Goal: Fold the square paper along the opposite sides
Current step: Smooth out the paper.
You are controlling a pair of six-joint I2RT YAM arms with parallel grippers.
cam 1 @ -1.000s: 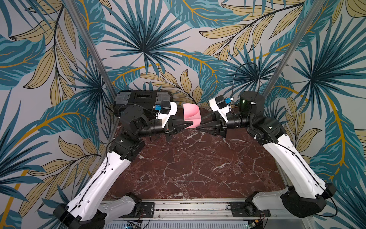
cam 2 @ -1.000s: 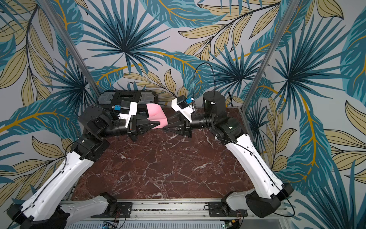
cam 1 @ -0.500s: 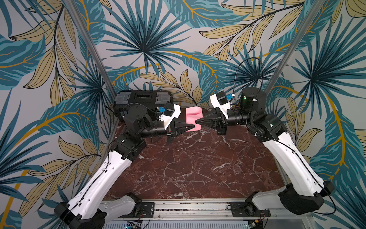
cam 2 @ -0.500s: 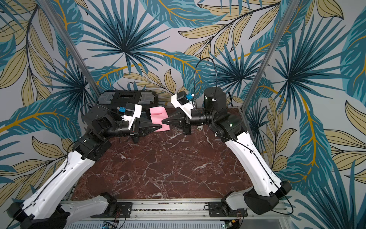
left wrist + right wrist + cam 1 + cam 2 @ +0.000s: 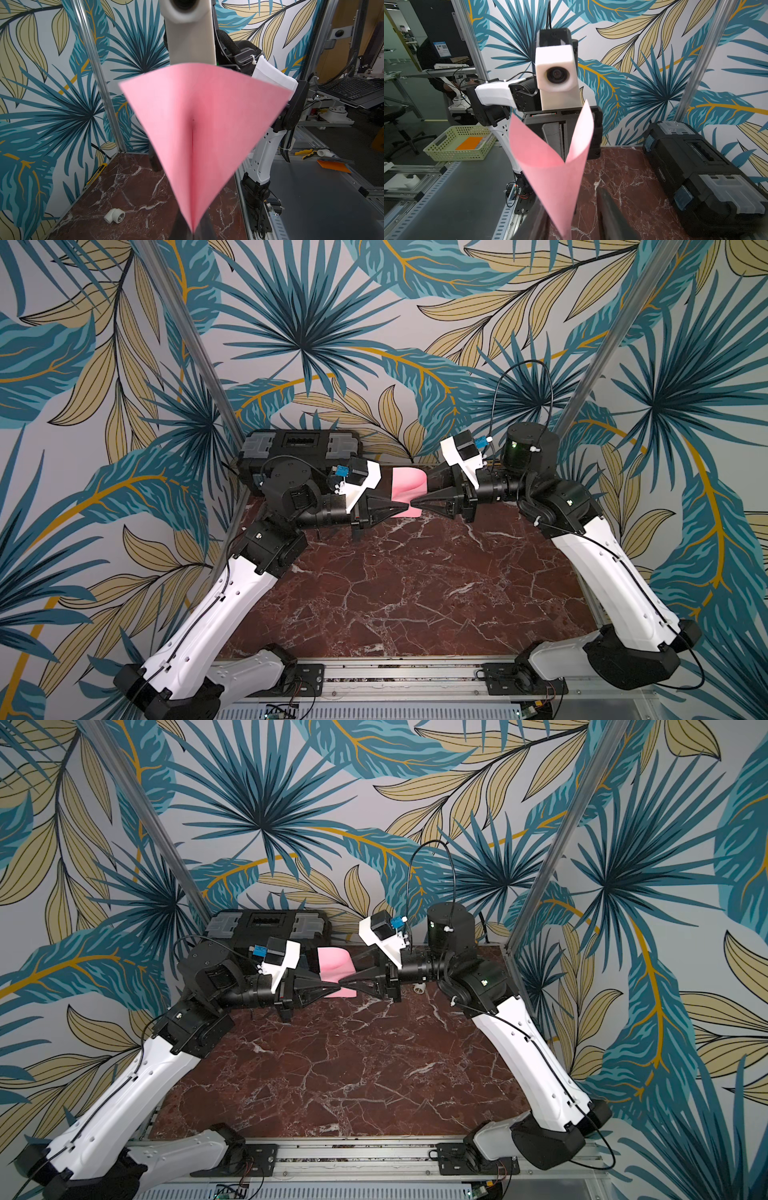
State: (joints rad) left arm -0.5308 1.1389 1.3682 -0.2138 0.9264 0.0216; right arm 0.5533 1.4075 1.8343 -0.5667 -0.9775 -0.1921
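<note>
Pink square paper (image 5: 408, 485), curled, is pinched tight by the left gripper (image 5: 404, 506), far side; the right gripper (image 5: 417, 504) stands part-open around its tip.

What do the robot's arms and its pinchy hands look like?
The left arm and right arm have white shells, black joints and thin black cables. The left gripper and right gripper are black, pointed wedges. White camera mounts with blue plugs sit above them.
</note>
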